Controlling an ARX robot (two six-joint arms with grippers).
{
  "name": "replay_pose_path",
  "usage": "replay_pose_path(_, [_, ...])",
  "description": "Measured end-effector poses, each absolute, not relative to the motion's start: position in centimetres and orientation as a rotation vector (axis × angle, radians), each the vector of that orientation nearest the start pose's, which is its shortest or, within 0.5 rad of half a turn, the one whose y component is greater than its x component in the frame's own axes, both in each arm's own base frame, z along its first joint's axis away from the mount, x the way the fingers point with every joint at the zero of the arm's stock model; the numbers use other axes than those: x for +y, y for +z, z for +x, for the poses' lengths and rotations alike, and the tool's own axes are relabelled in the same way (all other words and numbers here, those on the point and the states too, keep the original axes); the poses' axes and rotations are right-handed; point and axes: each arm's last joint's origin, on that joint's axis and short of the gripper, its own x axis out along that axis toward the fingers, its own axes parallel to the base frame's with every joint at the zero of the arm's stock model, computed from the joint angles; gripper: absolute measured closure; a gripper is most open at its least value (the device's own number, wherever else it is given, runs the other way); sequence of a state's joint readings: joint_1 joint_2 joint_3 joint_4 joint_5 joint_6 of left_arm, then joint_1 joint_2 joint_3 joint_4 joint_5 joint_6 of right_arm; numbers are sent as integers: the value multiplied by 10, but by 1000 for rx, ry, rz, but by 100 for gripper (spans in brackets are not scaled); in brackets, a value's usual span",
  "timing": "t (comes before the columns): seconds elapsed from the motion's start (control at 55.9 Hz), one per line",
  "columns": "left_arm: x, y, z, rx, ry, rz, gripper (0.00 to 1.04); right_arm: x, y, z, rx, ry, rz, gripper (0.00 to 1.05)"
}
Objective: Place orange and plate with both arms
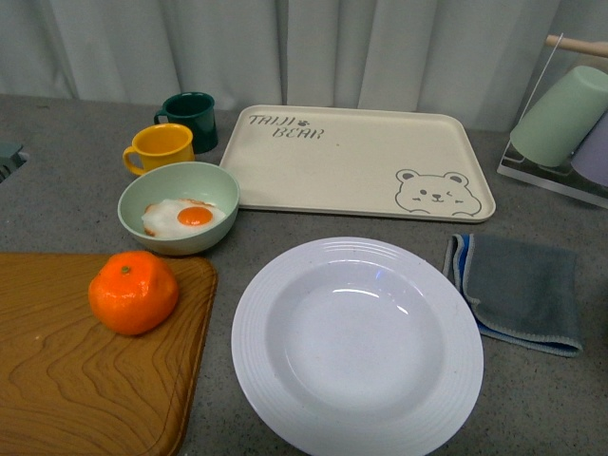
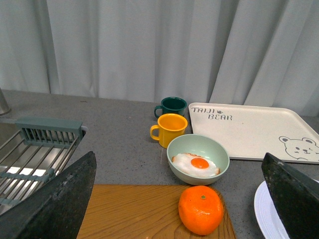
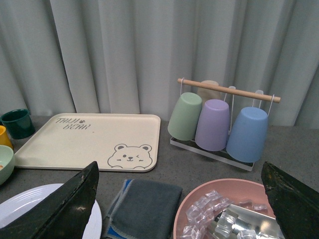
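Awaiting first grasp: left fingers (image 2: 55,204) spread wide, empty, orange (image 2: 201,209) ahead between them; right fingers (image 3: 289,194) likewise, plate (image 1: 357,342) partly behind one; next probably needs descent onto each.

soft even light, glare on plate (image 1: 357,347)

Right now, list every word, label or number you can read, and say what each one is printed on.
"TAIJI BEAR": printed in two lines at the far left corner of the cream tray, with a small paw print after the first word. The thin lettering makes "TAIJI" slightly uncertain.
No other writing or numbers show on anything else in view.
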State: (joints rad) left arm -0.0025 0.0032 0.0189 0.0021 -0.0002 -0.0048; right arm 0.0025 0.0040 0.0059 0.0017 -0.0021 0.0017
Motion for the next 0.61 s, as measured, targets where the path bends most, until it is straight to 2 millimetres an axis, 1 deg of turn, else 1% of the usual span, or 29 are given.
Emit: replay_pose_path(0.608, [0, 170, 97, -18, -2, -5, 7, 0, 165, 98, -4, 5, 2, 9])
